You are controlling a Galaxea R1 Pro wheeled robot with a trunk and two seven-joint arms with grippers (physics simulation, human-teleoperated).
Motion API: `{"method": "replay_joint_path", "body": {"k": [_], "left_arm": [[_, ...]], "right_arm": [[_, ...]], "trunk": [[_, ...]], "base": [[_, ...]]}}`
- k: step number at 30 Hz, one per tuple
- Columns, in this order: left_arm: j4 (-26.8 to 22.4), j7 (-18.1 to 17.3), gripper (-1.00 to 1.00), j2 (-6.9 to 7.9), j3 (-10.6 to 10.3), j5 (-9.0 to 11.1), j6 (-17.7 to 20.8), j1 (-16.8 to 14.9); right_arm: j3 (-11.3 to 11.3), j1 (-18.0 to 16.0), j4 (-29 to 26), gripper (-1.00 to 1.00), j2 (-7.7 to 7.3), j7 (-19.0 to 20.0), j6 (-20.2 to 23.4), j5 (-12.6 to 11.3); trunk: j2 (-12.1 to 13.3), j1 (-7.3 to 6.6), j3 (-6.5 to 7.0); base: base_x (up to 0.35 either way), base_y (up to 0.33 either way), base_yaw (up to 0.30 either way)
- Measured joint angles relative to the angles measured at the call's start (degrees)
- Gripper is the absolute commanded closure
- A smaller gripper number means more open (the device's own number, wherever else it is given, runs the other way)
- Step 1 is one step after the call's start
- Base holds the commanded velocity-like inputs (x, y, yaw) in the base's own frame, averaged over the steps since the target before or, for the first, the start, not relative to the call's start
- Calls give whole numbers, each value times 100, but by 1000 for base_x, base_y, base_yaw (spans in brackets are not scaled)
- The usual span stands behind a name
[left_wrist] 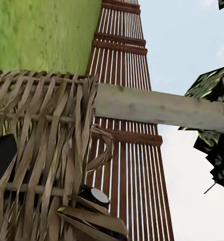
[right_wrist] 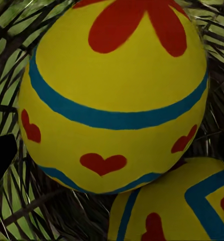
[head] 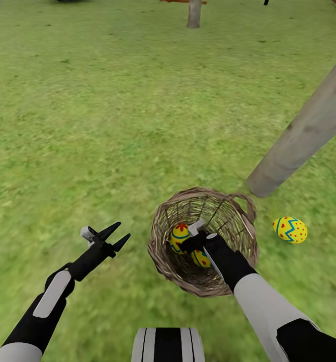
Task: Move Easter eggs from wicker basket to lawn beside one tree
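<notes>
right gripper (head: 192, 235) inside wicker basket (head: 164, 256) (at eggs)

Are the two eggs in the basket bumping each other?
Touching. The right wrist view shows the heart egg resting right against the second egg, with no gap, inside the wicker basket.

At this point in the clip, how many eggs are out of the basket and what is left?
One egg lies on the lawn beside the trunk. Two eggs are in the basket: the hearts egg and another under it. The right gripper is down inside at the hearts egg; a grip cannot be told. The left gripper hangs open beside the basket. Both remaining eggs need moving to that trunk.
</notes>
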Motion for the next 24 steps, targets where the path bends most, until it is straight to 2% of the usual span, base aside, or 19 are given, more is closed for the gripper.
{"method": "replay_joint_path", "body": {"k": [3, 11, 24], "left_arm": [[-1, 2, -100, 1, 0, -4, -1, 0], [1, -6, -100, -1, 0, -1, 0, 0], [7, 3, -100, -7, -2, -3, -5, 0]], "right_arm": [[0, 1, -134, -100, 0, -1, 5, 0], [1, 0, -227, -100, -2, -35, -12, 0], [1, 0, -222, -100, 0, -51, -47, -8]], "trunk": [[-4, 8, -66], [-4, 8, -67], [-15, 28, -244]], "base": [[0, 0, 0], [0, 0, 0], [0, 0, 0]]}}
